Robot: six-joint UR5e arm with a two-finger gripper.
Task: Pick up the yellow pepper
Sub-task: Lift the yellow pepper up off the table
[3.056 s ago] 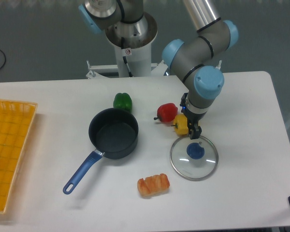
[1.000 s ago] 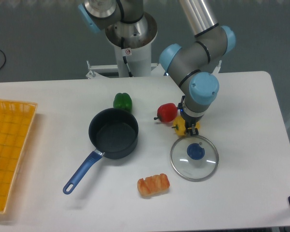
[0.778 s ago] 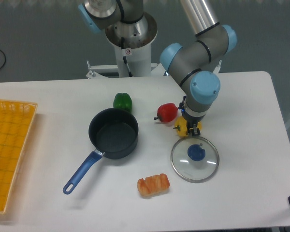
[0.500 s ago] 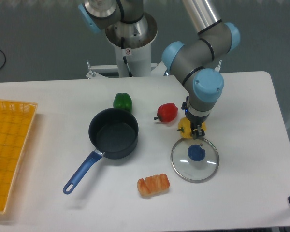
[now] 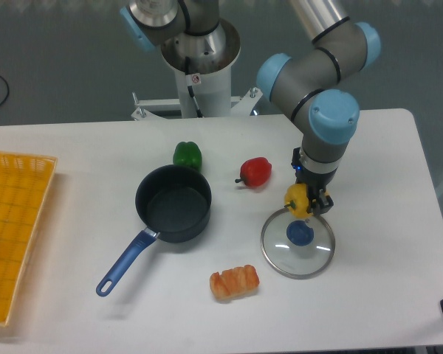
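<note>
The yellow pepper (image 5: 296, 200) is small, glossy and bright yellow. It sits between the fingers of my gripper (image 5: 308, 205), which is shut on it and holds it just above the far edge of the glass lid (image 5: 297, 242). The pepper is clear of the table and apart from the red pepper (image 5: 256, 171), which lies to its left. The green pepper (image 5: 187, 155) lies further left, behind the pot.
A dark pot (image 5: 173, 203) with a blue handle stands left of centre. A glass lid with a blue knob lies under the gripper. An orange-white food piece (image 5: 235, 281) lies near the front. A yellow basket (image 5: 13, 228) stands at the left edge.
My gripper closed on the yellow pepper beside the red pepper, then moved right and up with it. The pepper now hangs over the lid's far edge.
</note>
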